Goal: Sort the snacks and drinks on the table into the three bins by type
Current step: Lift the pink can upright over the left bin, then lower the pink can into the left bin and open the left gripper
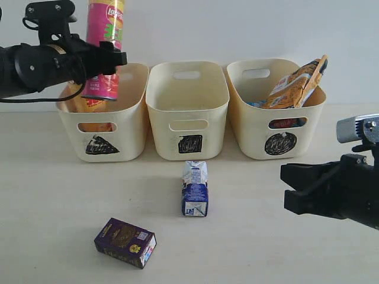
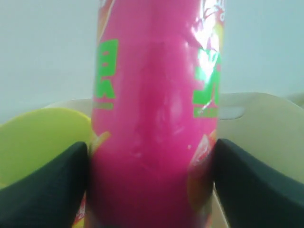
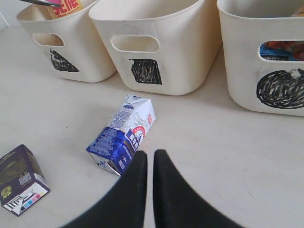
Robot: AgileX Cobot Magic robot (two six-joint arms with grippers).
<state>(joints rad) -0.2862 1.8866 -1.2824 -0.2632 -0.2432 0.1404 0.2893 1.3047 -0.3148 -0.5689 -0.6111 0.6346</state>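
We see the left gripper clamped on the pink Lay's tube, which is held upright over the triangle bin. The right gripper is clenched and empty above the worktop. The blue-and-white carton rests before the square bin, and the purple carton lies nearer the front.

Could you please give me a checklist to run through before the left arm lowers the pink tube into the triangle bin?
1. Grip: ok. The left gripper clamps the pink tube from both sides, and the tube is upright.
2. Alignment: ok. The tube's base hangs over the triangle bin.
3. Room beside the yellow tube inside that bin: cannot tell, since the free space is hidden.
4. Other arm clear: ok. The right gripper is shut and far from that bin.
5. Drinks out of the path: ok. The blue and white carton and purple carton sit on the table in front of the bins.
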